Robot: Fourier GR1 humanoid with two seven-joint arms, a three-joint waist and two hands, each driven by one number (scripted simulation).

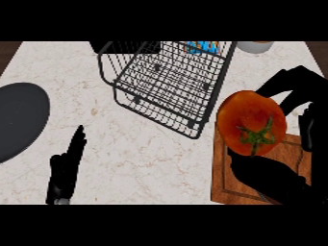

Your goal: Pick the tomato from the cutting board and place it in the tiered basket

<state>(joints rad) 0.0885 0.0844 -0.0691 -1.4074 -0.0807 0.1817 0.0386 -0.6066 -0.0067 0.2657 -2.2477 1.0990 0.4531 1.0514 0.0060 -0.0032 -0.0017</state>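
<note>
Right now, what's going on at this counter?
The robot's right hand is curled round a red tomato with a green stem, holding it over the brown wooden cutting board. The black wire tiered basket sits just to its left. The left hand rests open on the marble counter, beside a dark grey pan.

Tomato (251, 122): red-orange, green stem facing up, over far end of wooden cutting board (227, 185) at near right. Tiered basket (170, 79): black wire, tilted in view, far centre, just left of tomato.
</note>
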